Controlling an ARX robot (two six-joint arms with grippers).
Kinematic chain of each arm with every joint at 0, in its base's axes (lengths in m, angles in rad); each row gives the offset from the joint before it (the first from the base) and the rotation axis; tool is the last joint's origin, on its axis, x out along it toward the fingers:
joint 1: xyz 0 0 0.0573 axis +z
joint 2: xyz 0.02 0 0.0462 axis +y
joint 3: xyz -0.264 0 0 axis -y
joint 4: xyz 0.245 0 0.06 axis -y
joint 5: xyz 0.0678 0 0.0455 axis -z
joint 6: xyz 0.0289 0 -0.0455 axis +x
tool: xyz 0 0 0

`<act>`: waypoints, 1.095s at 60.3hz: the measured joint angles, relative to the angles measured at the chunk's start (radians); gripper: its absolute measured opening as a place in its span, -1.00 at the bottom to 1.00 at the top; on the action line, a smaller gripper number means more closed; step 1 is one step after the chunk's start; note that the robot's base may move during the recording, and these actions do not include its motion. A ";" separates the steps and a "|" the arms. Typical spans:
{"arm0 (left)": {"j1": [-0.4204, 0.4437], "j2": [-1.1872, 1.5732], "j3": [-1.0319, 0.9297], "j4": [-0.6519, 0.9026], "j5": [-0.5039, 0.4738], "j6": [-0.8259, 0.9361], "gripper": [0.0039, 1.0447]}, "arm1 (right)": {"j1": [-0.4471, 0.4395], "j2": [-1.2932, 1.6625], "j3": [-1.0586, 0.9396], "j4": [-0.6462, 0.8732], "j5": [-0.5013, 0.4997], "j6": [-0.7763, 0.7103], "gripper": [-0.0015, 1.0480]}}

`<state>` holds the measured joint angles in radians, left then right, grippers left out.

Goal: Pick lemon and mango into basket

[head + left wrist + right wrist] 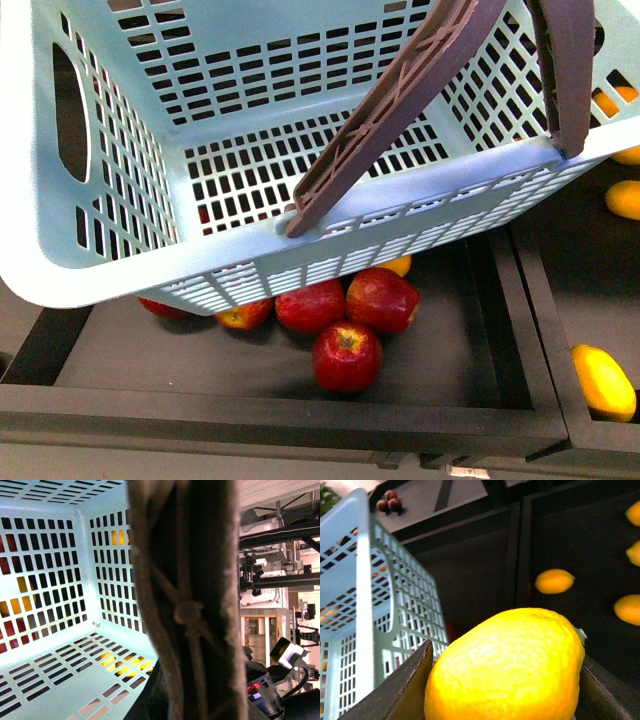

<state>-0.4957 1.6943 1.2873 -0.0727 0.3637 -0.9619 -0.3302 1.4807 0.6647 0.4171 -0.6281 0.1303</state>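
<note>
1. Pinching the lemon (505,660) between its jaws, the right gripper (502,695) holds it beside the basket (362,580).
2. The basket hangs tilted over red apples (346,355).
3. A brown handle (190,605) hides the left gripper; I cannot tell its jaws' state.

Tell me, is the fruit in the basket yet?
Not yet. The basket looks empty inside. The right gripper has a lemon between its jaws, beside the basket. Dropping it in is left, then the mango, which I can't pick out here.

the basket (110,250) hangs above a tray (450,350) of apples (347,357); right of it, another tray (570,290) holds loose fruit (603,382). a lemon (505,665) sits between the right fingers (405,690).
</note>
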 joint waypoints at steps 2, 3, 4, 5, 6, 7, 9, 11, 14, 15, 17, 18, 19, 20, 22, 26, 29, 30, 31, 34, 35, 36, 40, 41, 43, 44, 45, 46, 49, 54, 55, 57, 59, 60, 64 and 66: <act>0.000 0.000 0.000 0.000 0.000 0.000 -0.91 | 0.023 -0.014 -0.005 0.000 0.002 -0.005 0.25; 0.000 0.000 0.000 0.000 0.000 0.000 -0.91 | 0.031 -0.019 -0.006 0.000 0.002 -0.006 0.25; 0.000 0.000 0.000 0.000 0.000 0.000 -0.91 | 0.039 -0.023 -0.007 0.000 0.003 -0.008 0.25; 0.000 0.000 0.000 0.000 0.000 0.000 -0.91 | 0.056 -0.031 -0.008 0.000 0.005 -0.011 0.25; 0.000 0.000 0.000 0.000 0.000 0.000 -0.91 | 0.063 -0.034 -0.008 0.000 0.006 -0.014 0.25; 0.000 0.000 0.000 0.000 0.000 0.000 -0.91 | 0.081 -0.040 -0.009 0.000 0.011 -0.017 0.25; 0.000 0.000 0.000 0.000 0.000 0.000 -0.92 | 0.106 -0.048 -0.009 0.005 0.020 -0.024 0.25; 0.000 0.000 0.000 0.000 0.000 0.000 -0.91 | 0.132 -0.052 -0.009 0.010 0.031 -0.029 0.25; 0.000 0.000 0.000 0.000 0.000 0.000 -0.91 | 0.166 -0.056 -0.009 0.016 0.042 -0.038 0.25; 0.000 0.000 0.000 0.000 0.000 0.000 -0.91 | 0.181 -0.056 -0.009 0.019 0.047 -0.042 0.25; 0.000 0.000 0.000 0.000 0.000 0.000 -0.92 | 0.220 -0.056 -0.009 0.027 0.063 -0.050 0.25; 0.000 0.000 0.000 0.000 0.000 0.000 -0.92 | 0.234 -0.056 -0.009 0.029 0.068 -0.054 0.25; 0.000 0.000 0.000 0.000 -0.001 0.000 -0.91 | 0.247 -0.056 -0.009 0.031 0.071 -0.057 0.25; 0.000 0.000 0.000 0.000 0.000 0.000 -0.92 | 0.254 -0.056 -0.009 0.032 0.072 -0.059 0.25; 0.000 0.000 0.000 0.000 -0.001 0.000 -0.92 | 0.272 -0.055 -0.009 0.035 0.081 -0.068 0.25; 0.000 0.000 0.000 0.000 -0.001 0.000 -0.91 | 0.306 -0.047 -0.008 0.046 0.097 -0.084 0.25; 0.000 0.000 0.000 0.000 0.000 0.000 -0.92 | 0.336 -0.014 0.005 0.066 0.113 -0.104 0.25; 0.000 0.000 0.000 0.000 0.000 0.000 -0.91 | 0.339 -0.008 0.008 0.071 0.116 -0.108 0.25; 0.000 0.000 0.000 0.000 0.000 0.000 -0.91 | 0.346 0.008 0.016 0.079 0.122 -0.115 0.25; 0.000 0.000 0.000 0.000 -0.003 0.000 -0.92 | 0.358 0.039 0.034 0.099 0.132 -0.129 0.25; 0.000 0.000 0.000 0.000 -0.006 0.000 -0.92 | 0.363 0.055 0.044 0.107 0.134 -0.132 0.25; 0.000 0.000 0.000 0.000 -0.006 0.000 -0.92 | 0.366 0.063 0.050 0.109 0.135 -0.135 0.25; 0.000 0.000 0.000 0.000 -0.012 0.000 -0.92 | 0.380 0.105 0.078 0.126 0.142 -0.149 0.25; 0.000 0.000 0.000 0.000 -0.014 0.000 -0.92 | 0.383 0.111 0.081 0.128 0.146 -0.151 0.25; 0.000 0.000 0.000 0.000 -0.019 0.000 -0.92 | 0.391 0.126 0.090 0.138 0.155 -0.155 0.25; 0.000 0.000 0.000 0.000 -0.021 0.000 -0.92 | 0.395 0.134 0.094 0.145 0.161 -0.155 0.25; 0.000 0.000 0.000 0.000 -0.022 0.002 -0.92 | 0.402 0.143 0.100 0.153 0.170 -0.157 0.25; 0.000 0.000 0.000 0.000 -0.022 0.002 -0.92 | 0.405 0.145 0.103 0.156 0.174 -0.157 0.25; 0.000 0.000 0.000 0.000 -0.021 0.002 -0.92 | 0.413 0.148 0.105 0.165 0.185 -0.158 0.28; 0.000 0.000 0.000 0.000 -0.013 0.002 -0.92 | 0.418 0.145 0.105 0.174 0.196 -0.157 0.59; 0.000 0.000 0.000 0.000 -0.010 0.002 -0.92 | 0.417 0.143 0.105 0.176 0.197 -0.157 0.65; 0.000 0.000 0.000 0.000 -0.007 0.002 -0.92 | 0.417 0.141 0.105 0.178 0.199 -0.155 0.75; 0.000 0.000 0.000 0.000 -0.006 0.003 -0.92 | 0.417 0.136 0.105 0.178 0.201 -0.151 0.81; 0.000 0.000 0.000 0.000 -0.003 0.003 -0.92 | 0.414 0.133 0.105 0.178 0.203 -0.148 0.86; 0.000 0.000 0.000 0.000 0.001 0.001 -0.92 | 0.404 0.122 0.105 0.178 0.208 -0.138 0.83; 0.000 0.000 0.000 0.000 0.004 0.001 -0.92 | 0.396 0.117 0.105 0.178 0.210 -0.129 0.83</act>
<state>-0.4957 1.6943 1.2873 -0.0727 0.3676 -0.9607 0.0658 1.5978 0.7696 0.5953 -0.4183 0.0017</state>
